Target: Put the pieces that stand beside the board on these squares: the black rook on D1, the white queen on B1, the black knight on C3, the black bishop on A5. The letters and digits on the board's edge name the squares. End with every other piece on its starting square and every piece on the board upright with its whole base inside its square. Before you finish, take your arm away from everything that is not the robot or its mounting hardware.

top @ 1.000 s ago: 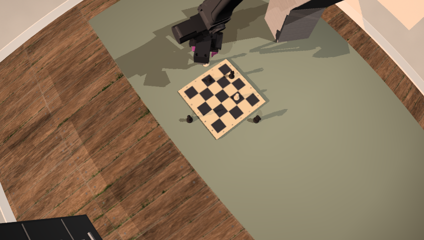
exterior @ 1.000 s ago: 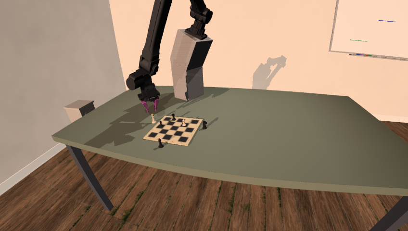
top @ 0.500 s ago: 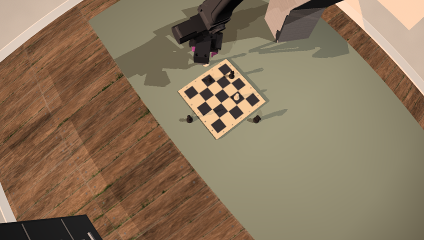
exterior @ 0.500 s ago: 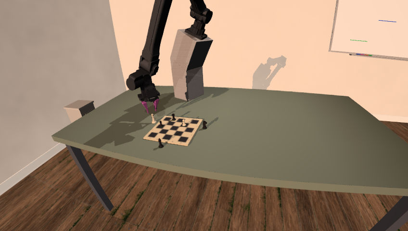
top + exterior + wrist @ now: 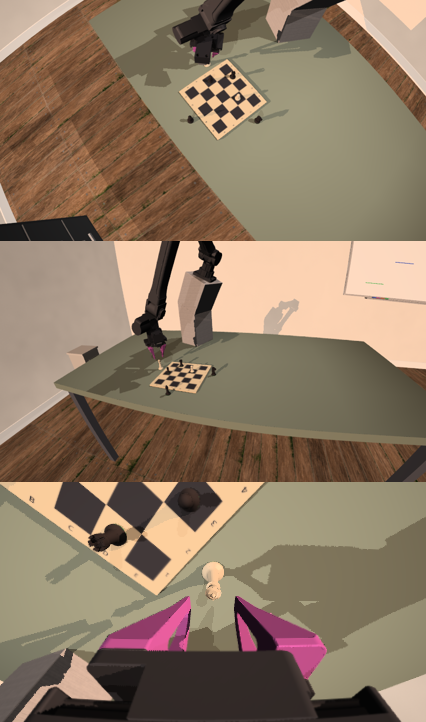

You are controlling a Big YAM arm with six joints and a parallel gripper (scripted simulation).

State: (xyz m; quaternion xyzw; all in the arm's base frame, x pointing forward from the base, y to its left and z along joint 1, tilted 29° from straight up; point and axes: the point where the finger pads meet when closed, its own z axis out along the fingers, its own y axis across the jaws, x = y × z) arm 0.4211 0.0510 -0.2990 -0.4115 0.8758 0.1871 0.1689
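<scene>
from here, the black bishop [image 5: 190, 120] [image 5: 167, 390] waits off the board's [image 5: 217, 135] [image 5: 195, 391] eight o'clock side; the tool [image 5: 158, 357] [image 5: 212, 602] hangs part-open, nothing gripped, above the white queen [image 5: 207, 65] [image 5: 160, 364] [image 5: 213, 574] at eleven — probably fetching her, so lower, then squeeze.

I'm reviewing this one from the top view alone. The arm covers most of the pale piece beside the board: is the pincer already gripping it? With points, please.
Observer: No. In the exterior view the white queen [image 5: 207, 65] [image 5: 160, 364] [image 5: 213, 572] stands upright just below the fingertips of the open pincer [image 5: 204, 53] [image 5: 158, 357] [image 5: 212, 602], with nothing between them.

Operator: I can't read the edge letters from here. Which file is the black rook [image 5: 232, 75] [image 5: 181, 363] [image 5: 116, 535] on, the one near the board's far corner?

Observer: The wrist view shows the edge letter beside it, next after C: it reads as D.
</scene>
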